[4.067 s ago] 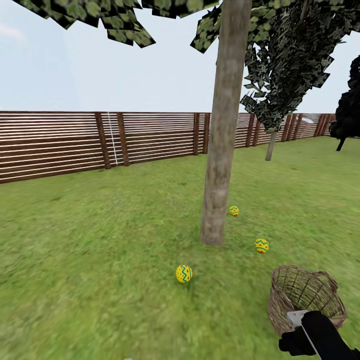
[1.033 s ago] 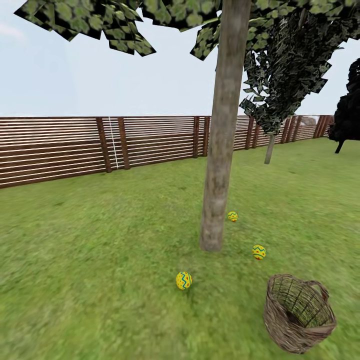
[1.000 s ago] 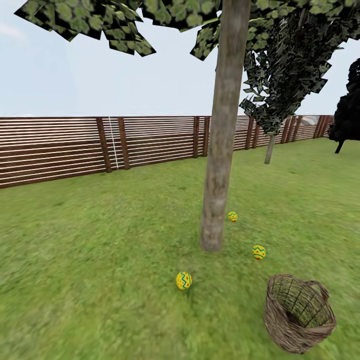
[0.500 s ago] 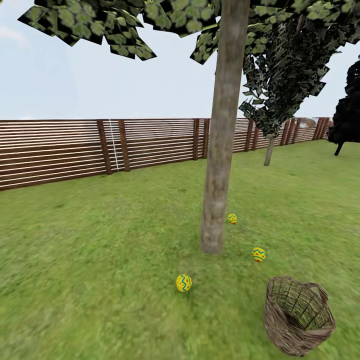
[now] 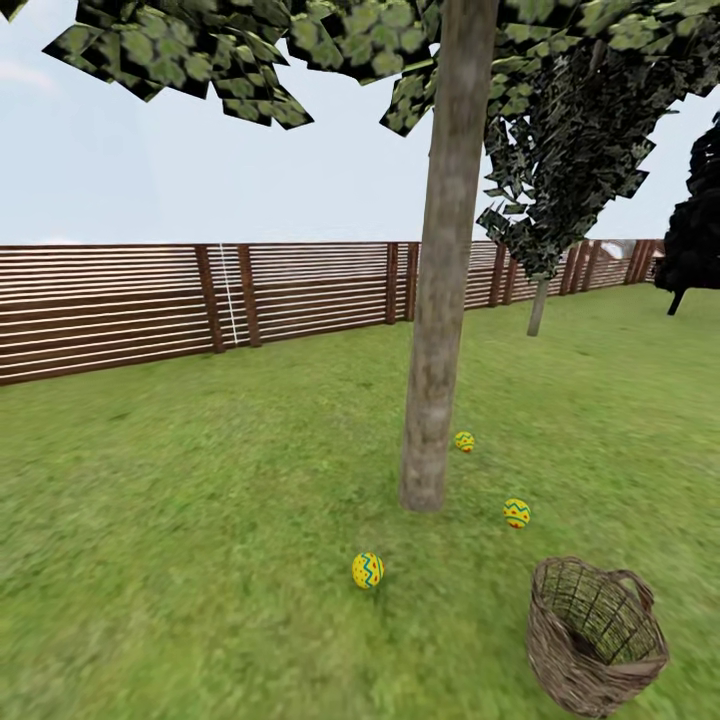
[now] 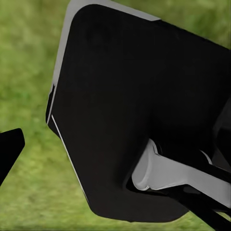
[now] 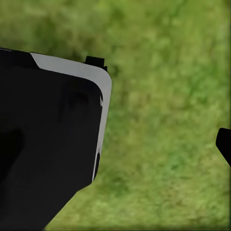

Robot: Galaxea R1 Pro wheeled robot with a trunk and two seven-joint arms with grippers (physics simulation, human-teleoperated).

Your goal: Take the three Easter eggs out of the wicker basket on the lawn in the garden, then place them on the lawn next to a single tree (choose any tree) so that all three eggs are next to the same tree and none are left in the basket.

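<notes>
- A brown slat fence (image 5: 120, 305) is running across the back of the garden from 9 o'clock toward 2 o'clock, with mottled lawn (image 5: 180, 520) spreading in front of it.
- The first Easter egg (image 5: 367, 570) is lying on the grass at about 7 o'clock from the foot of the tree (image 5: 440, 300), near it but not touching.
- The tree trunk is standing upright at the middle of the head view, its canopy spreading overhead.
- The second Easter egg (image 5: 464, 441) is sitting just beside the trunk at about 1 o'clock from its foot.
- The third Easter egg (image 5: 516, 513) is resting at about 4 o'clock from the trunk's foot, between the tree and the basket.
- The wicker basket (image 5: 597, 636) is sitting at 5 o'clock in the head view, tipped slightly, and appearing empty inside.
- Judging from this, the placing step is looking finished: all three eggs are lying around one tree.
- The next move is probably calling only for checking that nothing remains in the basket.
- Each wrist view is showing dark gripper parts over blurred grass; I cannot tell whether either gripper is spread or closed.
</notes>
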